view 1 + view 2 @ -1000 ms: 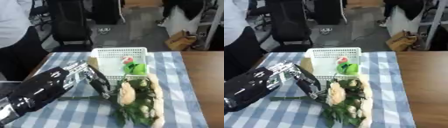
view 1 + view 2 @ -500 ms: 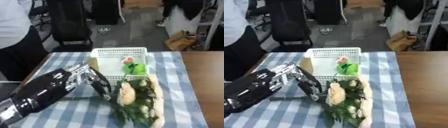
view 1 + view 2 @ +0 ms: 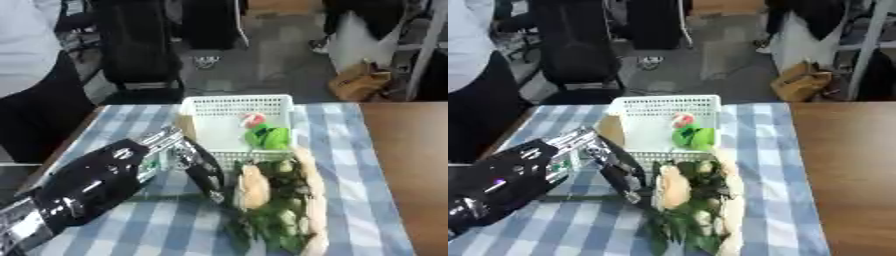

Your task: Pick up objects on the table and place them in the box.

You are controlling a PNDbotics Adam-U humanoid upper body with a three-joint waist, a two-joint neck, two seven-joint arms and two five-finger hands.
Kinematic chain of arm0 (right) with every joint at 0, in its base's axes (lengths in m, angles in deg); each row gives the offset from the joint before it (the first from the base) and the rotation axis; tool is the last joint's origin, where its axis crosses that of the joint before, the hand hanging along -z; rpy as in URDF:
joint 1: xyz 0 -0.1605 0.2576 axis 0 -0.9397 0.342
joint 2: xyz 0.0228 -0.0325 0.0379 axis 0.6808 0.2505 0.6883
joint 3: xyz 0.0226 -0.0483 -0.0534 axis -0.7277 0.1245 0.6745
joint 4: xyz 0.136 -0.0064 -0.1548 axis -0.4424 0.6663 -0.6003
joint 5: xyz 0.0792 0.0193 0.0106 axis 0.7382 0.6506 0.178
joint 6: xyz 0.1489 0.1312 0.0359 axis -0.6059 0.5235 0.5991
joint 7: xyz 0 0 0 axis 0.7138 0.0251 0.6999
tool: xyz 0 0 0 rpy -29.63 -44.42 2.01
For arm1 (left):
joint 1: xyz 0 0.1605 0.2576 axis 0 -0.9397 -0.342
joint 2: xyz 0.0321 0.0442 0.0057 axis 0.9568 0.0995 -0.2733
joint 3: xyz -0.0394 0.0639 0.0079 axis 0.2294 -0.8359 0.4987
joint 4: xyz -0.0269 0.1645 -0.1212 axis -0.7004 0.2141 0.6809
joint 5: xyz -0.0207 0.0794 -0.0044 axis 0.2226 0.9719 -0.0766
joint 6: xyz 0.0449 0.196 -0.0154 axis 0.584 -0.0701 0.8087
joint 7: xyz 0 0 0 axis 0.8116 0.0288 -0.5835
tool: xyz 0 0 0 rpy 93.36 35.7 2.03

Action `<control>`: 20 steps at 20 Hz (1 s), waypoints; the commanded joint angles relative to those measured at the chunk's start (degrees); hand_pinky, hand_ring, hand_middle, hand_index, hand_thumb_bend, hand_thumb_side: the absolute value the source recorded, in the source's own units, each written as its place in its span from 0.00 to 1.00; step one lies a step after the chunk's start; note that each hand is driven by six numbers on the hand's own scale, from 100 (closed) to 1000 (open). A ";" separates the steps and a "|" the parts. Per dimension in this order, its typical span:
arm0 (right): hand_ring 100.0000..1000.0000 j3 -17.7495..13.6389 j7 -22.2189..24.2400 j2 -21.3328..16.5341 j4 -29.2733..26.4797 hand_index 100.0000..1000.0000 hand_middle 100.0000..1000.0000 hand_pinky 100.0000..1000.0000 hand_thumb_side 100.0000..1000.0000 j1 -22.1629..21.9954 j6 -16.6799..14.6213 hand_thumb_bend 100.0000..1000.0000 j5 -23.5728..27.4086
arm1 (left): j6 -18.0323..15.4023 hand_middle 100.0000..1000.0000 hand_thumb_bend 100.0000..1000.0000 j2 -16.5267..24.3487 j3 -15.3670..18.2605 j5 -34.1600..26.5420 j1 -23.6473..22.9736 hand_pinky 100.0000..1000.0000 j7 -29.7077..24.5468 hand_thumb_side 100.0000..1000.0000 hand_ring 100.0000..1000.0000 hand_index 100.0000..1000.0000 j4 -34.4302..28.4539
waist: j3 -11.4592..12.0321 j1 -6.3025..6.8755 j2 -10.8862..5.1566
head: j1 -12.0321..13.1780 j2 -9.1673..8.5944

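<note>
A bouquet (image 3: 271, 200) of pale cream roses with green leaves lies on the blue-checked cloth, its stems pointing left. Just behind it stands a white mesh box (image 3: 236, 101) holding a green and red object (image 3: 265, 135). My left hand (image 3: 198, 164) comes in from the lower left on a black and silver arm. Its fingers (image 3: 623, 176) are straight, angled down and to the right, and reach the left edge of the bouquet. Whether they touch the flowers I cannot tell. My right hand is in neither view.
A brownish flat thing (image 3: 185, 125) leans at the box's left side. Bare brown tabletop (image 3: 411, 165) lies to the right of the cloth. A person in dark trousers (image 3: 35, 115) stands at the table's far left corner, with office chairs behind.
Almost nothing differs. My left hand stays beside the bouquet with its fingers straight; the flowers and the box have not moved.
</note>
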 commanded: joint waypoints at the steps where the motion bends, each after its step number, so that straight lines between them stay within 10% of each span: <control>1: 0.74 -0.21 0.18 -1.71 -0.87 0.59 0.57 0.69 0.95 0.42 -0.15 0.00 0.41 | -0.48 1.00 0.64 0.38 0.86 0.75 1.23 0.99 0.03 1.00 1.00 1.00 0.39 | -0.05 -0.27 -0.77 | 0.14 -0.91; 20: 0.74 -0.32 0.44 -1.64 -0.87 0.58 0.57 0.69 0.95 0.25 -0.15 0.00 0.50 | -0.20 1.00 0.65 0.42 1.95 6.24 1.25 0.99 0.03 1.00 1.00 1.00 1.12 | 0.25 -0.31 -0.84 | 0.10 -0.88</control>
